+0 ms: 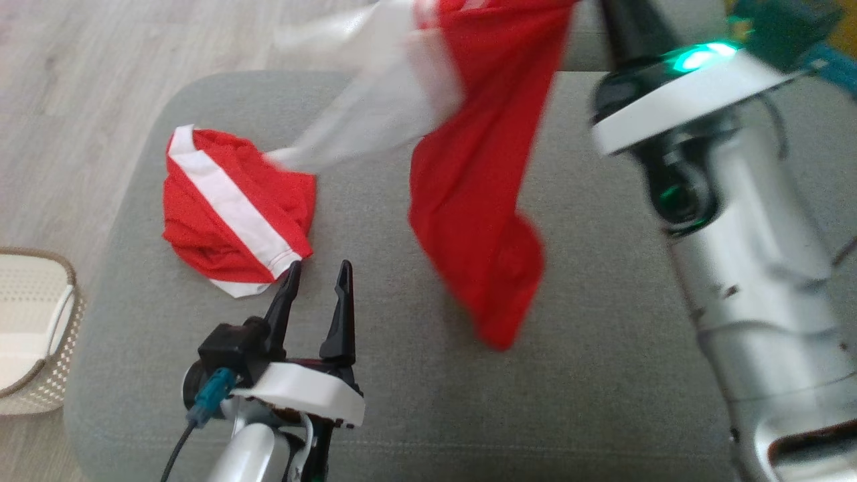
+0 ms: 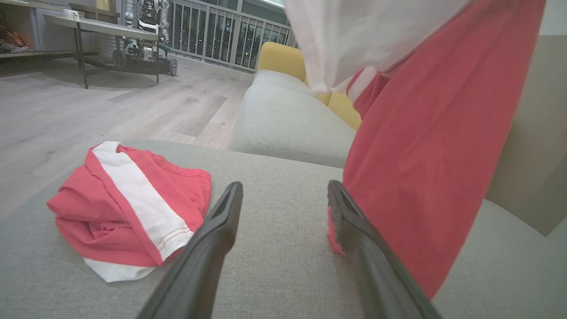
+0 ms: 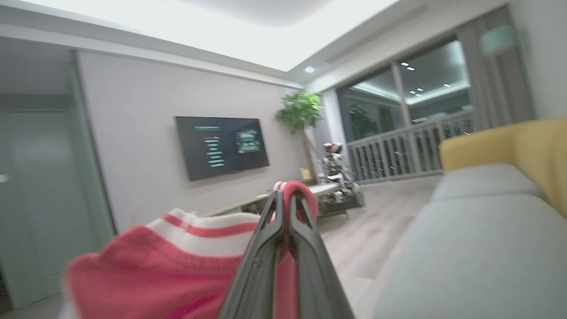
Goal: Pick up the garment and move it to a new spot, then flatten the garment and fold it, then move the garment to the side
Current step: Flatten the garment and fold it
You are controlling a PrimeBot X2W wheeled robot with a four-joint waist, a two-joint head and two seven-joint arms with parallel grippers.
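A red garment (image 1: 475,187) with white parts hangs in the air over the grey cushion (image 1: 402,415), blurred with motion. My right gripper (image 3: 287,199) is shut on a fold of its red cloth, raised high; its arm (image 1: 736,234) rises at the right. The same cloth (image 2: 425,155) hangs just right of my left gripper (image 2: 283,195). A second red heap with a white stripe (image 1: 227,207) lies crumpled on the cushion's left. It is apart from the hanging cloth. My left gripper (image 1: 318,278) stands open just right of the heap (image 2: 128,204), holding nothing.
A pale woven basket (image 1: 33,321) stands on the wooden floor left of the cushion. Beyond the cushion lies another grey sofa seat (image 2: 283,119) with a yellow back (image 2: 279,60). A table and another robot stand far across the room.
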